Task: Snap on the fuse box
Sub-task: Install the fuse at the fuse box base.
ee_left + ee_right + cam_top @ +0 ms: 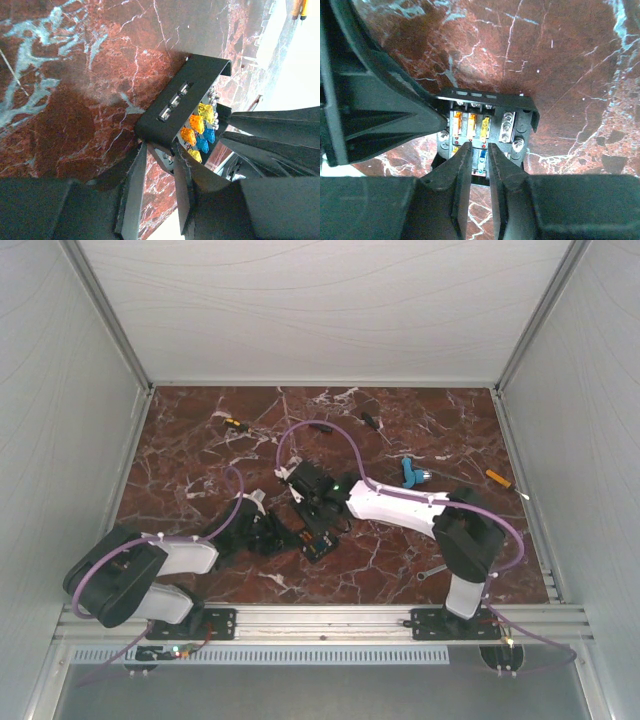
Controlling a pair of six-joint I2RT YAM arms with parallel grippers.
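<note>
The left gripper [159,150] has its jaws drawn close, one tip on either side of the near corner of the fuse box [185,95]. Whether they actually pinch it I cannot tell. The right gripper [480,147] hangs straight over the fuses, its jaws also nearly together with only a slim gap. Whether something clear is held in that gap I cannot tell either.

The box sits on the desk [200,440] around the middle, a little toward the arms. Its orange, yellow and blue fuses show sharply and I can't make out a lid over them, so I'd judge the snapping-on is not finished.

The tight spot is at the box itself, where the two grippers nearly touch each other. Beyond that there is open desk on all sides. The blue plastic piece [412,472] and the screwdrivers [235,424] lie well apart, toward the back and right, and the enclosure walls are far off.
</note>
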